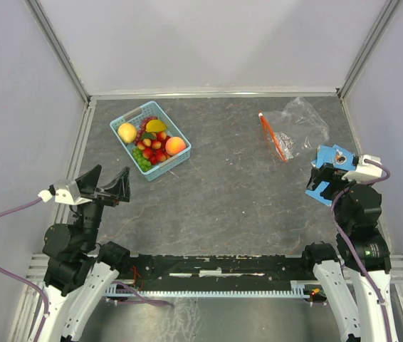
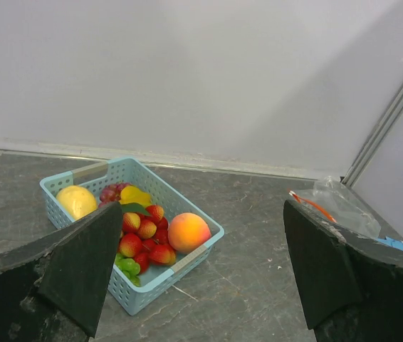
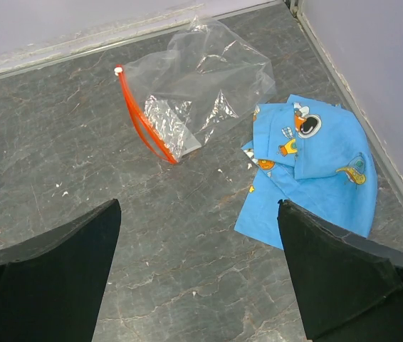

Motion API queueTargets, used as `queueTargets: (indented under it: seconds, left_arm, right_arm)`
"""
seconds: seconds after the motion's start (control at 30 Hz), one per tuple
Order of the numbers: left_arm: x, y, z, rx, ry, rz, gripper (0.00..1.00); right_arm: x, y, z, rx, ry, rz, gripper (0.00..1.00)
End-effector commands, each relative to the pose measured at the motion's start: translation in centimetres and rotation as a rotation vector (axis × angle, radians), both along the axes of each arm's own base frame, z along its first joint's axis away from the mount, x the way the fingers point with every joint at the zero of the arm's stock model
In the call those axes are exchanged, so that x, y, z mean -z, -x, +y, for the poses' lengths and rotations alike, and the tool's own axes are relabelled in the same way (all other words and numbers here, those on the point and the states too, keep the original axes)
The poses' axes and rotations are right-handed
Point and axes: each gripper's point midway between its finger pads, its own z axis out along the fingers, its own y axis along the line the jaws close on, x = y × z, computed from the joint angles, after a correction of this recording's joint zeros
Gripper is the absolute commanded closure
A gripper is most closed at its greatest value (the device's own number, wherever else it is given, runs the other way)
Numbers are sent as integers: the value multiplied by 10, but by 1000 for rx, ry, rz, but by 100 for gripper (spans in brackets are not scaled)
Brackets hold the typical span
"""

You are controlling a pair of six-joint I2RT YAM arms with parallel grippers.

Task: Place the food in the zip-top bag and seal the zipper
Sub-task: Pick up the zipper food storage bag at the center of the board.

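The food lies in a light blue basket at the back left: a yellow lemon, mango, orange peach, red strawberries and green grapes. The left wrist view shows the lemon, peach and strawberries. The clear zip-top bag lies empty at the back right, its red-orange zipper facing left; both show in the right wrist view, the bag and the zipper. My left gripper is open and empty, short of the basket. My right gripper is open and empty, near the bag.
A blue printed cloth lies just right of the bag, against the right wall, partly under my right gripper in the top view. Grey walls with metal rails close the table at the back and both sides. The basket's near corner is close to my left finger.
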Motion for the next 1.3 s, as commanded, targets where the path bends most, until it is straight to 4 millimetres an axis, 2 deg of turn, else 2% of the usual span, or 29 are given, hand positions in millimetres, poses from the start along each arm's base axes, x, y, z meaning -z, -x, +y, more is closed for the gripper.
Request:
queueTargets:
  seconds: [0.0, 0.37, 0.63, 0.73, 0.83, 1.1, 1.27]
  left_arm:
    - [-17, 8, 3, 1, -14, -61, 0]
    - [-16, 10, 1, 16, -19, -65, 0]
    - [-15, 11, -2, 28, -27, -66, 0]
    - [-15, 10, -3, 35, -32, -67, 0]
    - [-14, 10, -4, 37, -36, -65, 0]
    - [-10, 6, -9, 54, -53, -53, 0]
    - [-5, -1, -12, 50, -66, -24, 0]
  right_arm:
    - [-14, -2, -4, 23, -1, -47, 1]
    - [-15, -13, -2, 19, -9, -32, 1]
    - [-8, -39, 6, -29, 24, -2, 1]
    - [-5, -59, 10, -43, 28, 13, 1]
    - [8, -86, 20, -93, 35, 66, 1]
    - [51, -153, 36, -189, 95, 251, 7]
    - [79, -186, 43, -189, 158, 321, 10]
